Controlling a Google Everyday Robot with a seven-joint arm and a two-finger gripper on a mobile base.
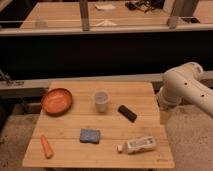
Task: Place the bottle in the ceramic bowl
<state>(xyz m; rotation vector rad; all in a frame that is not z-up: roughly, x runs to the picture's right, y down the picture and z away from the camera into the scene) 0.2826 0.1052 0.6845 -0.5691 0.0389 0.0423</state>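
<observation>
The bottle (138, 145) is lying near the table's (70, 151) front right corner, looking light and slick; gripping across its body is seeming safest. The gripper, hidden behind the arm (182, 86) beyond the right edge, is standing open.

Whitish white-capped bottle (140, 145) lying on its side, front right; orange-red ceramic bowl (57, 101) upright, far left.

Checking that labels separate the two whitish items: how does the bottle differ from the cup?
The bottle lies on its side near the front edge of the table; the translucent cup stands upright near the middle. The bottle is long and capped; the cup is shorter and open-topped. Both are whitish. The gripper is out of view; only the arm shows, at right.
</observation>
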